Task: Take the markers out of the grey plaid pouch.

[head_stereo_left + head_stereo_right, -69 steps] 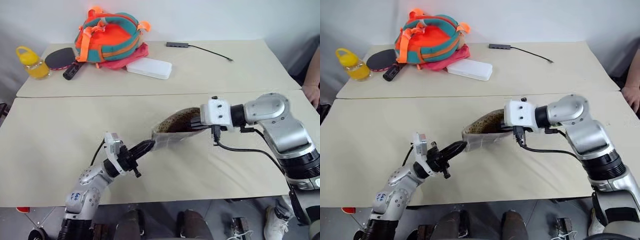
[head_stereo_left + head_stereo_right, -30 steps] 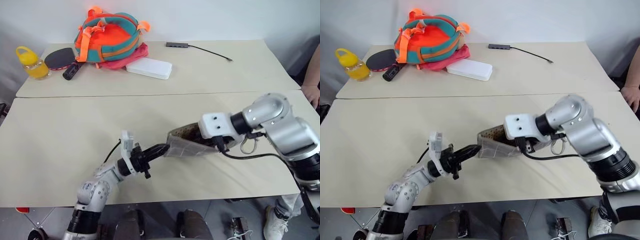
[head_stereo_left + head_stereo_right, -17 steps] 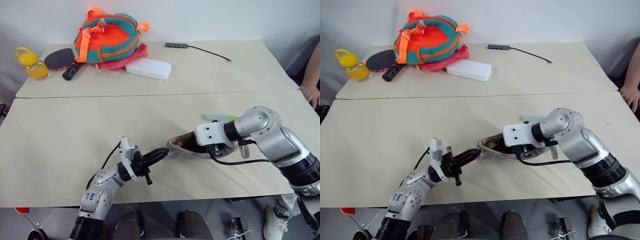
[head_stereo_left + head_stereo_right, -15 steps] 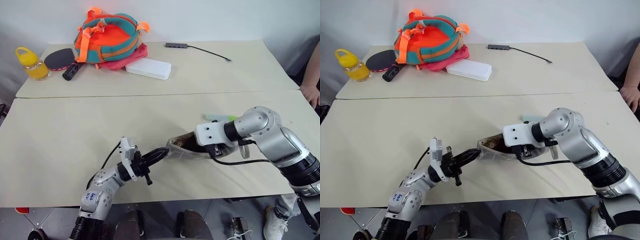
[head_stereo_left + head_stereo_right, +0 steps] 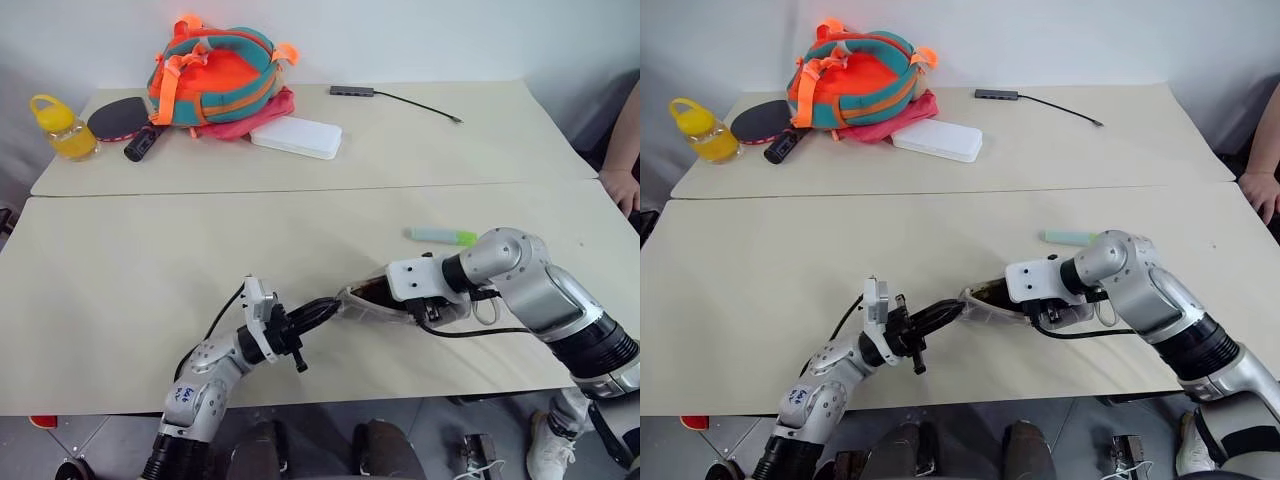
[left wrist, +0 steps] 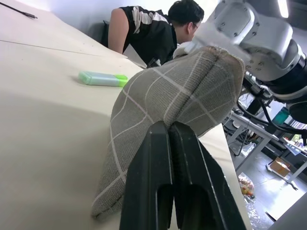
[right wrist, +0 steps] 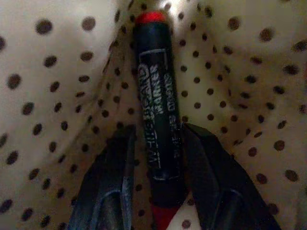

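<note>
Pouch [image 5: 375, 298], centre frame: my left hand [image 5: 322, 309] pinches its end shut; my right hand [image 7: 156, 143], half open inside, should close squarely on the red marker [image 7: 157, 120] and withdraw straight.

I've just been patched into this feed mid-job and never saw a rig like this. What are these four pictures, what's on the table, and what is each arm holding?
Two pictures come from a stereo camera on a humanoid robot's head, looking down over its two arms. The other two come from cameras on each wrist, looking along that arm's black jaws.

The left gripper is shut on one end of the flat grey plaid fabric pouch, holding it steady. The right gripper is pushed into the pouch's open end; its wrist view shows the dotted lining and a dark whiteboard marker with red ends lying between its jaws.

A pale-green highlighter with bright green cap already lies on the beige table. At the far side sit an orange and teal backpack, a white rectangular case, a black-handled paddle and a yellow bottle. A person's hand shows at the right edge.
</note>
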Controlling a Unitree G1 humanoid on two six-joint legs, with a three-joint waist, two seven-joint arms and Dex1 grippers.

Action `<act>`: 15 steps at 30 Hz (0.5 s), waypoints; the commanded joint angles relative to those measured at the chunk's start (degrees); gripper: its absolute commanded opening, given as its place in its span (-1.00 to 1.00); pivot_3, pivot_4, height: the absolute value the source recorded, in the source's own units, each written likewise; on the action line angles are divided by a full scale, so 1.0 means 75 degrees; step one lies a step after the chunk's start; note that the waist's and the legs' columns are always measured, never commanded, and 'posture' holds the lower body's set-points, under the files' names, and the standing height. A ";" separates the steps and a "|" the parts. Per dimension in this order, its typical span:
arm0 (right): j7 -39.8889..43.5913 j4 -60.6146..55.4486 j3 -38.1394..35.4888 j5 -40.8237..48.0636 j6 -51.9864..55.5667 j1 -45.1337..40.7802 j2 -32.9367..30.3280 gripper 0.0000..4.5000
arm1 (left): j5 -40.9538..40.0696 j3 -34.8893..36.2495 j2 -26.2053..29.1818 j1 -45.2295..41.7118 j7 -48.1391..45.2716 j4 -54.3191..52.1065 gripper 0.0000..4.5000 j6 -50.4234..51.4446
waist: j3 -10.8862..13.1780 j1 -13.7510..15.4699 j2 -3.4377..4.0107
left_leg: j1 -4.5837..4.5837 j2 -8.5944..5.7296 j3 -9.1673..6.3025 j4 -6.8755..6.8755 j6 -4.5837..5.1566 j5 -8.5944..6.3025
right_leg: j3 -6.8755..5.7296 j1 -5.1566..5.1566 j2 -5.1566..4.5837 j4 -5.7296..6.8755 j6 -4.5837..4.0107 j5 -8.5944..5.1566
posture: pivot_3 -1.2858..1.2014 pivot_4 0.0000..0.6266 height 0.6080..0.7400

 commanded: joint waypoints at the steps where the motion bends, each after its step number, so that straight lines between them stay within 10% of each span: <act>1: -0.0094 0.0189 -0.0072 -0.0061 -0.0015 0.0219 0.0080 -0.55 | 0.0060 0.0151 0.0068 0.0088 0.0048 -0.0181 -1.00 -0.0158 | -0.0006 -0.0007 -0.0009 | 0.0001 0.0001 0.0000 0.0001 0.0000 0.0000 | 0.0000 0.0002 0.0001 0.0001 0.0000 0.0000 | 0.03 -0.52 1.00; 15: 0.0516 -0.0995 -0.2207 0.2205 0.1148 0.0059 -0.0489 -0.77 | 0.0075 0.0482 0.0170 -0.0155 0.0094 0.0036 -1.00 -0.0390 | -0.0005 0.0049 -0.0010 | -0.0006 -0.0001 -0.0005 0.0005 0.0009 -0.0006 | -0.0001 0.0004 -0.0004 -0.0007 -0.0001 0.0000 | 0.03 -0.52 1.00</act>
